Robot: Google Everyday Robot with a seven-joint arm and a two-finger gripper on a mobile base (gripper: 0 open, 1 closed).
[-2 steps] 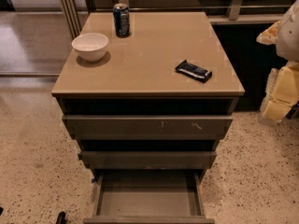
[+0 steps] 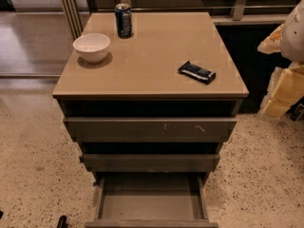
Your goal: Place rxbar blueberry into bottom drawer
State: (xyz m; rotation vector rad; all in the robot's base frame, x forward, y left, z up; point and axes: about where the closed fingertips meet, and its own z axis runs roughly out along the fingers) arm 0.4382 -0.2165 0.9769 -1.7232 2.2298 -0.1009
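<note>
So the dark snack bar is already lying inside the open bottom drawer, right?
No. The camera view shows the rxbar blueberry lying on the cabinet top, right side; the bottom drawer is open. The gripper is at the right edge of the view.

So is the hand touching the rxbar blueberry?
Apart. Camera view shows the rxbar blueberry lying alone on the cabinet top, with the hand off at the right edge.

My arm [image 2: 289, 75] sits folded at the right edge of the view, beside the cabinet. My gripper [image 2: 298, 111] shows plainly as pale fingers at that edge. The rxbar blueberry [image 2: 196, 72] lies flat on the cabinet top [image 2: 156, 46], near the right front corner. A white bowl [image 2: 91, 46] and a blue can [image 2: 123, 20] stand at the back left. The bottom drawer [image 2: 151, 201] is pulled out farther than the two drawers above it.
</note>
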